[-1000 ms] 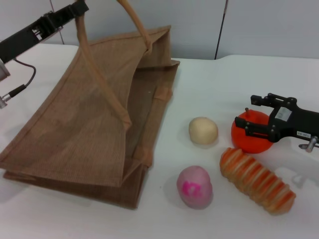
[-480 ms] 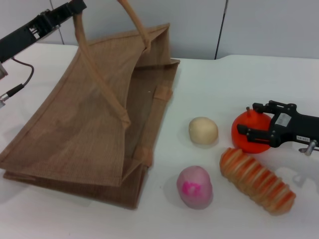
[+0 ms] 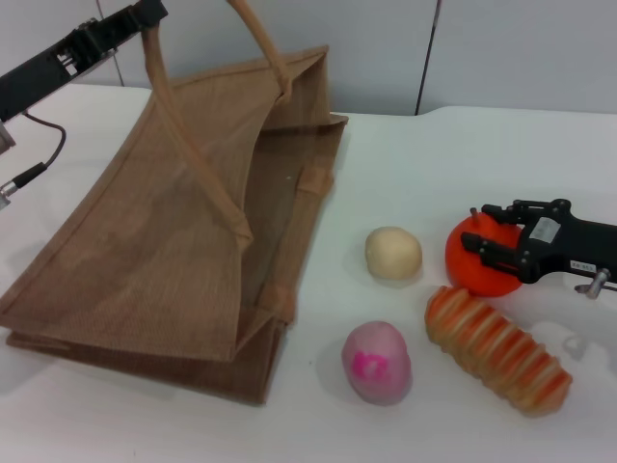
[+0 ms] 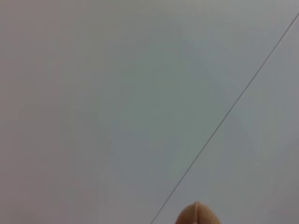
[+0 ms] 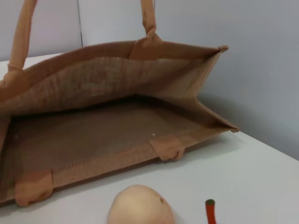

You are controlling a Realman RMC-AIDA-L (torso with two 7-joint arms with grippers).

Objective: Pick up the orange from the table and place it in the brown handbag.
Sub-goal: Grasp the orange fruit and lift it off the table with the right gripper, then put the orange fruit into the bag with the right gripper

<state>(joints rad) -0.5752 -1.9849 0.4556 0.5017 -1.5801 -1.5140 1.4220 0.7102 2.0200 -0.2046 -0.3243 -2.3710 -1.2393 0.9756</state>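
The orange point(image 3: 469, 264) sits on the white table point(image 3: 405, 154) at the right, its stem pointing up. My right gripper point(image 3: 487, 230) reaches in from the right with one finger on each side of the orange's upper part, still closing on it. The brown handbag point(image 3: 183, 241) lies tilted at the left with its mouth facing the orange. It also shows in the right wrist view point(image 5: 117, 121), open and with nothing visible inside. My left gripper point(image 3: 145, 17) is raised at the top left, shut on one handle point(image 3: 188, 135) and holding it up.
A cream round bun point(image 3: 393, 254) lies between the orange and the bag and shows in the right wrist view point(image 5: 140, 207). A pink ball point(image 3: 376, 362) lies in front of it. The striped ridged bread point(image 3: 498, 349) lies just in front of the orange.
My right gripper has moved left over the orange and its fingers have narrowed around it. The orange has shifted slightly left. The left arm and the bag have barely moved.
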